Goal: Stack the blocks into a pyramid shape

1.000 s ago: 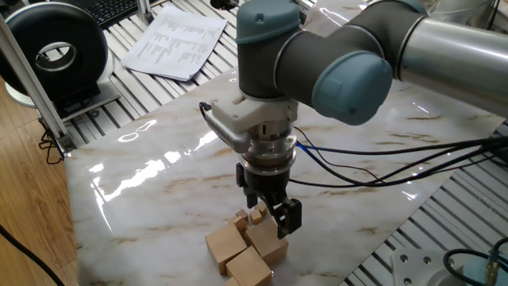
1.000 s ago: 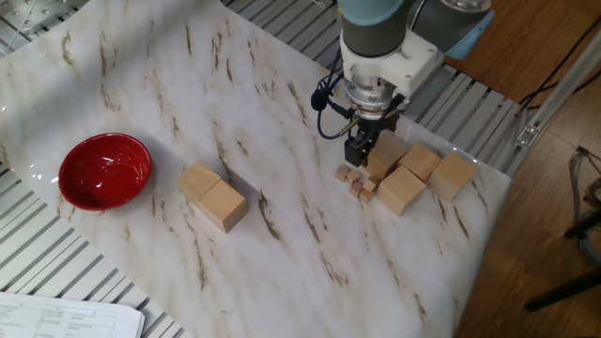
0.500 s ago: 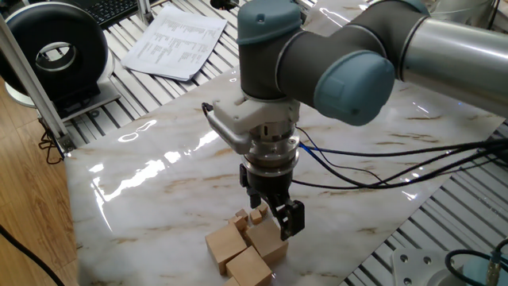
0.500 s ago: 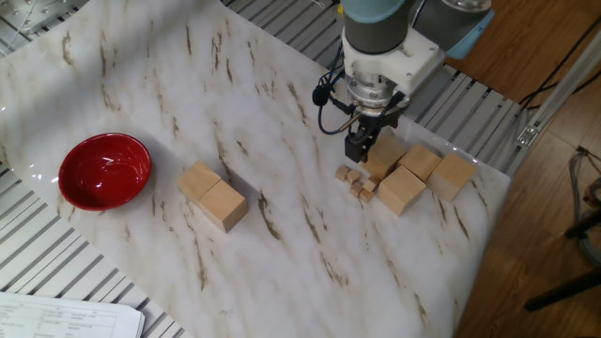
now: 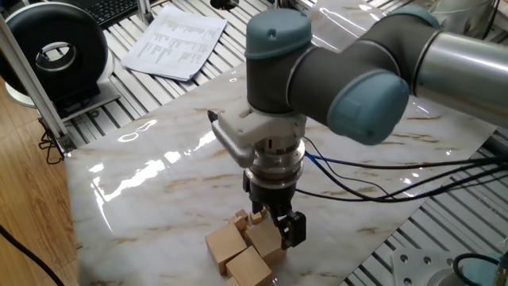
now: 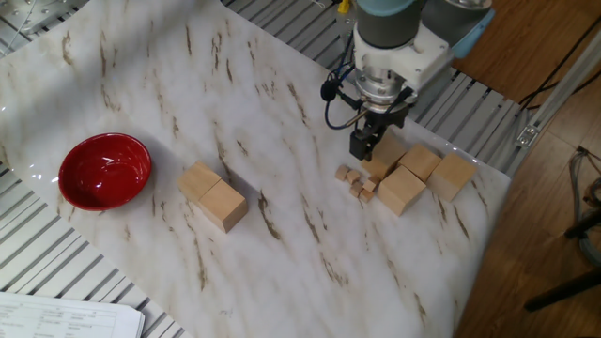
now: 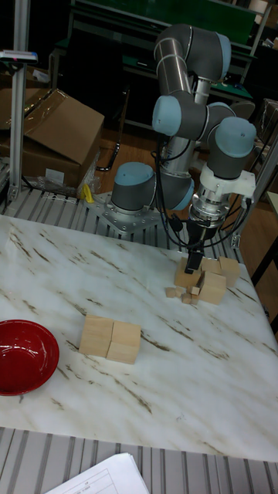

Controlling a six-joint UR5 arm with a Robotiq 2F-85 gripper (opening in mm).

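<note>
Table [image 6: 141,84]: white marble-look slab with brown veining, glossy, glare streaks in one fixed view. It sits on a ribbed metal frame.

Blocks: plain light-tan wooden cubes, matte, sharp edges, visible grain. No pyramid shape; nothing is stacked, all cubes rest on the table. Landmark for positions: the red bowl [image 6: 105,171], round, glossy, shallow, at one edge of the table.

- Pair of blocks [image 6: 214,195]: two cubes touching side by side, near the red bowl, between it and the far cluster.
- Cluster of blocks [image 6: 418,174]: four cubes close together, some touching, well apart from the red bowl at the opposite corner of the table. Also seen in the tall fixed view [image 7: 208,279] and in one fixed view [image 5: 242,250].
- Tiny wooden cubes [image 6: 355,181]: several, same tan wood, loose heap on the bowl-ward side of the cluster, touching or just beside it.

Gripper [image 6: 364,145]: black fingers under a silver wrist flange, pointing straight down over the bowl-ward end of the cluster, at the block nearest the tiny cubes. Fingertips low, at about the height of that block's top. The jaws are wide open with nothing visibly clamped. In one fixed view the gripper [image 5: 278,226] hides part of the cluster.

Surroundings: grey-and-blue arm joints fill most of one fixed view; black and blue cables [image 5: 397,179] trail across the table behind the wrist. Printed paper sheets [image 5: 176,41] on the frame beyond the table. Cardboard box [image 7: 54,135] on the floor in the tall fixed view.
</note>
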